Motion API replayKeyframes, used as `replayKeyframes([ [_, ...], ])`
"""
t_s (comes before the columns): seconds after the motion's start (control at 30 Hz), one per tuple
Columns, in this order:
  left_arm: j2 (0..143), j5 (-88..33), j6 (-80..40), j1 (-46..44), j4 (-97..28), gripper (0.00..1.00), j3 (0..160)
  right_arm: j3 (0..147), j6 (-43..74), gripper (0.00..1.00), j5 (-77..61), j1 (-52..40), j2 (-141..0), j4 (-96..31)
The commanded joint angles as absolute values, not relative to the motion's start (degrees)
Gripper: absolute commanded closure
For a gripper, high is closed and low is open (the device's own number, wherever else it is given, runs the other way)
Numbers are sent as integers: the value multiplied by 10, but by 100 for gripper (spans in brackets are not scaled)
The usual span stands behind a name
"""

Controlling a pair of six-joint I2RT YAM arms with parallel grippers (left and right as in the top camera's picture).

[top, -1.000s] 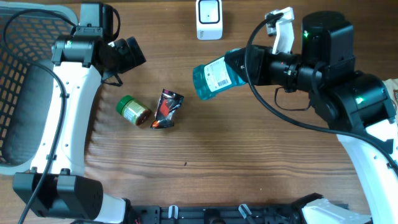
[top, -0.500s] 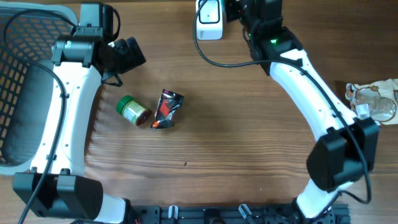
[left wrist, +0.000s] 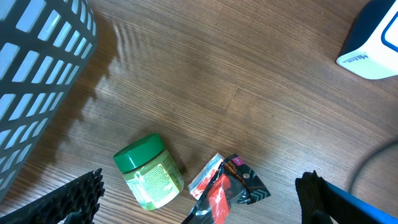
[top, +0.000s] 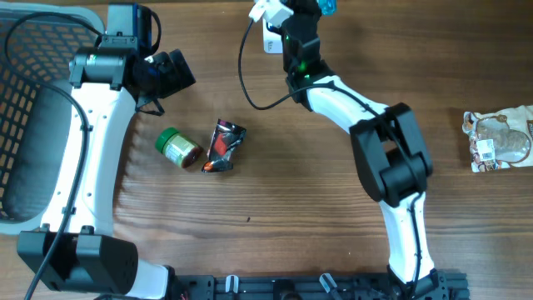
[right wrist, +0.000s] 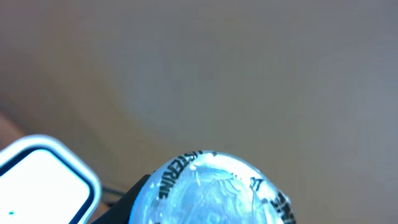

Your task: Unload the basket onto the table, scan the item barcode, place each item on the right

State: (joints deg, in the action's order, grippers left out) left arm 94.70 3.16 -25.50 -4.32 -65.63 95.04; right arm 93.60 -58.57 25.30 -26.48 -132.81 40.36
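One jar (top: 179,147), bottle (right wrist: 211,186), scanner (left wrist: 373,43), basket (top: 25,100); two packets (top: 223,146) (top: 500,140)

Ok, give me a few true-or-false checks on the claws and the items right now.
1. The left claw is open and empty. True.
2. The green-lidded jar stands upright. False: it lies on its side beside the black packet.
3. The right claw holds the blue bottle close to the white scanner. True.
4. The snack bag sits in the basket. False: it lies on the table, far from the basket.
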Motion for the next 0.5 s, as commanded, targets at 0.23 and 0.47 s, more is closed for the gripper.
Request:
replayKeyframes([
  [0.23,945,39,-242,-41,-656,0,949,1106,-717,65,200,-285,-1450,376],
  [0.47,945,39,-242,-41,-656,0,949,1107,-785,64,176,-298,-1493,366],
])
